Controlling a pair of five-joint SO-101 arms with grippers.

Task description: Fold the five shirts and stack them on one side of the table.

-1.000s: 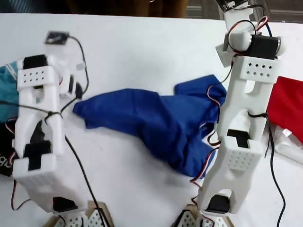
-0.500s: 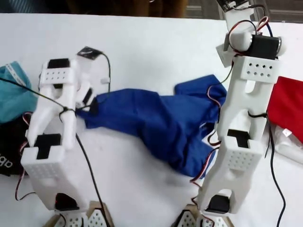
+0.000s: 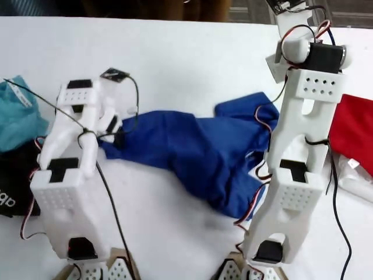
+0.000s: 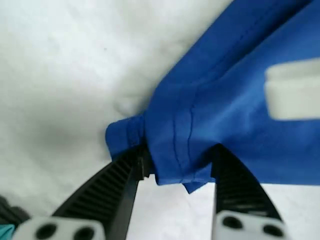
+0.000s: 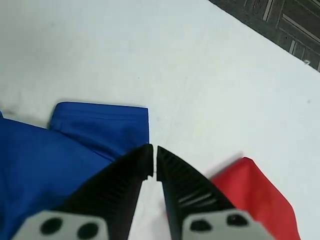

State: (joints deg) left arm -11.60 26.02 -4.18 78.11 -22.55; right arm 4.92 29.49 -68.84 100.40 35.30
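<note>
From my station, I see a white desk (image 3: 192, 52) with a soft, slightly wrinkled top. Past its far edge lies dark floor with a tiled pattern (image 5: 280, 20), and a brown shape (image 3: 157, 9) sits just beyond that edge; I can't tell what it is. A small whitish item (image 3: 356, 178) lies at the right edge. Two tan boards (image 3: 119, 268) rest at the near edge.

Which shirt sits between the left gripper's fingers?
The blue shirt: its hemmed corner lies between the left gripper's open fingers. The teal shirt, black shirt and red shirt lie at the table's sides.
</note>
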